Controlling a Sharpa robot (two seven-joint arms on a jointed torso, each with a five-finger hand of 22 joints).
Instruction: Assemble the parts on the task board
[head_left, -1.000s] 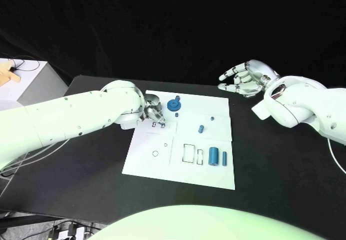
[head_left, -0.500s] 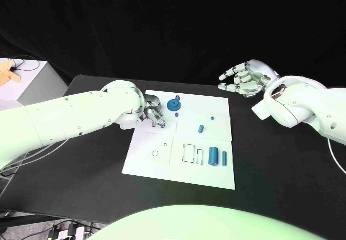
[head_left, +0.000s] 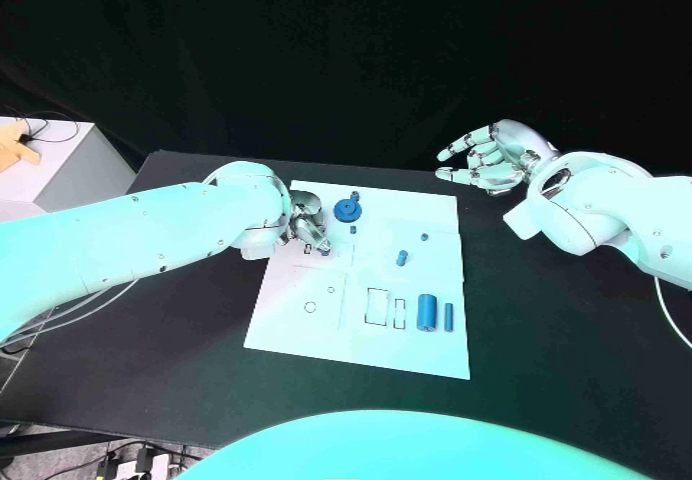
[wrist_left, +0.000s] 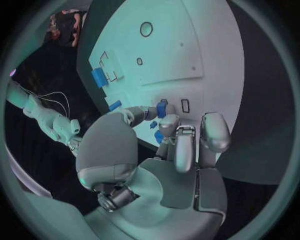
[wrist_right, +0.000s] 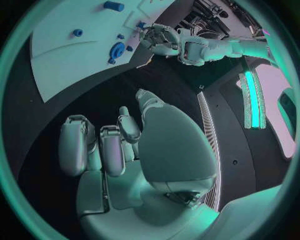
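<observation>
Board: the white task board (head_left: 368, 310) lies in the middle of the black surface (head_left: 562, 330).
Left hand: the left hand (head_left: 306, 228) is low over the board's far-left part; the left wrist view shows a small blue part (wrist_left: 162, 108) pinched between its fingertips (wrist_left: 164, 120), right beside a little rectangular slot (wrist_left: 185, 105).
Right hand: the right hand (head_left: 488, 157) hangs in the air past the board's far-right corner, well apart from it, fingers loosely curled and spread, holding nothing.
Loose parts: a round blue gear-like part (head_left: 348, 210) stands near the far edge, just right of the left hand; a small peg (head_left: 402, 258) lies mid-board; a fat cylinder (head_left: 427, 312) and a thin bar (head_left: 449, 317) lie side by side near the right edge, beside outlined rectangular recesses (head_left: 378, 305).
Step in hand: seemingly seating the pinched part in the slot by the fingertips.
How to do it well: square the part's long side with the slot before lowering; come down straight and gently; let go only once it sits flush, since a tilted part would likely jam or tip out.
Watch for: the gear close by, which the knuckles could nudge on the way up.
Progress: early, I judge, as most parts lie loose.
</observation>
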